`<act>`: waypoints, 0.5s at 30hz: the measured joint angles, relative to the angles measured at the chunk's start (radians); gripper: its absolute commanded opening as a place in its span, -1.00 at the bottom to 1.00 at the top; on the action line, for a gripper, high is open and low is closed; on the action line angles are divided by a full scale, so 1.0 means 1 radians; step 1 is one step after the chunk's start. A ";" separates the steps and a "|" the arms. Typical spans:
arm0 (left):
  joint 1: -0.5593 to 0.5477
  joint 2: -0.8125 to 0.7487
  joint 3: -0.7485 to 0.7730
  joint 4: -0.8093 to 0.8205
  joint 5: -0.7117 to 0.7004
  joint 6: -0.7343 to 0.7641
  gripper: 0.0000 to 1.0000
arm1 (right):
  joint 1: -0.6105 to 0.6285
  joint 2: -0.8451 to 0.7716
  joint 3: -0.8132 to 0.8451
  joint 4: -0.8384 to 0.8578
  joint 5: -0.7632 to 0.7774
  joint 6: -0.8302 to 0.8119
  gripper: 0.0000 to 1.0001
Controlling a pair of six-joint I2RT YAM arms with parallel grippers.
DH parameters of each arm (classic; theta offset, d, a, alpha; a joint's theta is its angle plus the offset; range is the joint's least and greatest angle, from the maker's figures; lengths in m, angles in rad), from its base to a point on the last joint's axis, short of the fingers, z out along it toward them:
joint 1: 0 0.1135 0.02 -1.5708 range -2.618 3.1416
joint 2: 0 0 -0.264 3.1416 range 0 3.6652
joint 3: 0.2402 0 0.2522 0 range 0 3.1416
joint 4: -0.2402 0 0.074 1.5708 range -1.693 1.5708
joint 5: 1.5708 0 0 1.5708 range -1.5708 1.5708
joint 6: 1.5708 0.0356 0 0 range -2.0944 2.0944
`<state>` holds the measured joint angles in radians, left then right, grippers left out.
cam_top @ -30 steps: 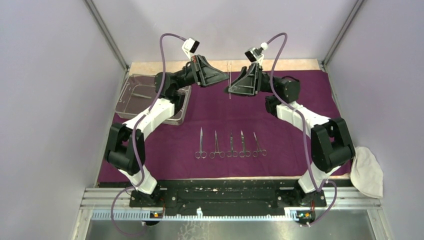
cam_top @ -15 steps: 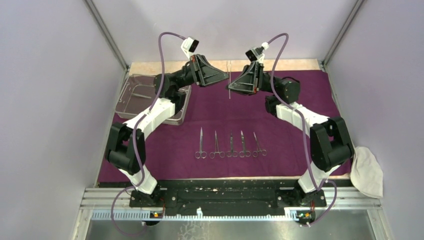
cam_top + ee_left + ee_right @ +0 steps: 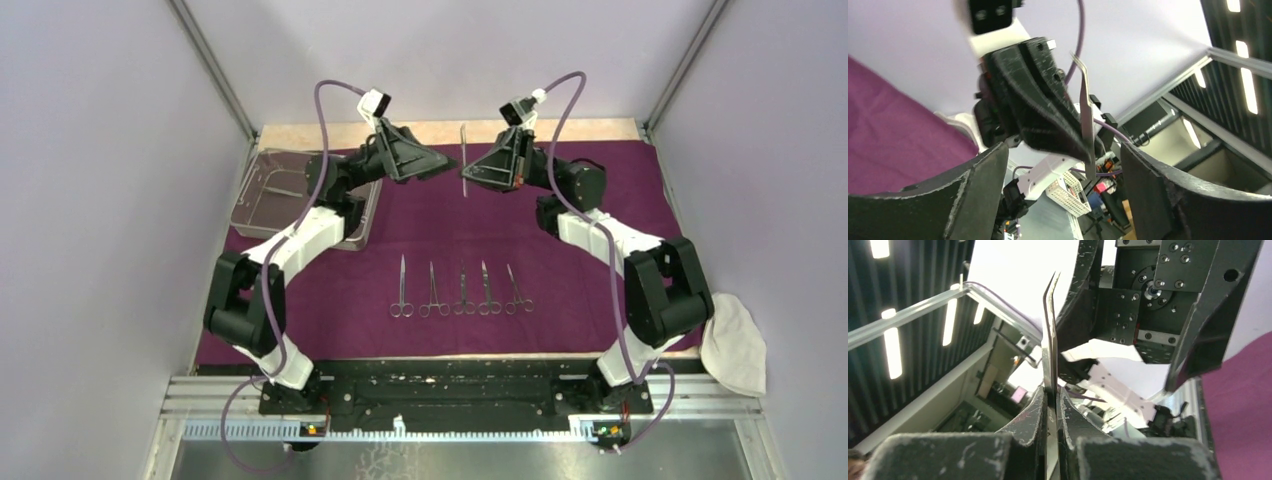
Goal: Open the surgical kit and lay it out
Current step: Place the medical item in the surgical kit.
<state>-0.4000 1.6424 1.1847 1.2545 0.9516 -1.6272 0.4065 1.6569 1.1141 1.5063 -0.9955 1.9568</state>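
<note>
Silver wire-mesh tray (image 3: 255,205) at rear left on the dark purple cloth wrap (image 3: 560,280), a few slim steel pieces inside. Five scissor-like instruments (image 3: 461,291) in a row mid-cloth, ring handles toward the arm bases. Thin flat steel tweezers (image 3: 1049,340) upright, clamped in the right pincer (image 3: 1052,405); left pincer (image 3: 447,164) spread wide, holding nothing.

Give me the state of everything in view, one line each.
purple wrap: spread flat.
left gripper: open, empty.
right gripper: shut on the tweezers.
tweezers: held upright in the air.
mesh tray: uncovered, at the wrap's far left.
five instruments: closed, in a row on the wrap.
white cloth: crumpled beside the wrap.
</note>
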 measured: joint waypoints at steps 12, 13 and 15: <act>0.164 -0.315 -0.056 -0.999 -0.143 0.715 0.90 | -0.075 -0.460 -0.026 -1.698 0.522 -1.261 -1.00; 0.163 -0.327 -0.047 -1.048 -0.159 0.756 0.91 | -0.062 -0.490 -0.055 -1.793 0.593 -1.326 -1.00; 0.162 -0.342 -0.043 -1.112 -0.177 0.809 0.91 | -0.048 -0.546 -0.140 -1.983 0.733 -1.430 -1.00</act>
<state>-0.2382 1.3006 1.1419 0.1425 0.7750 -0.8181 0.3580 1.1110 0.9737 -0.4770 -0.2623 0.5266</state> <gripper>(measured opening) 0.952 0.014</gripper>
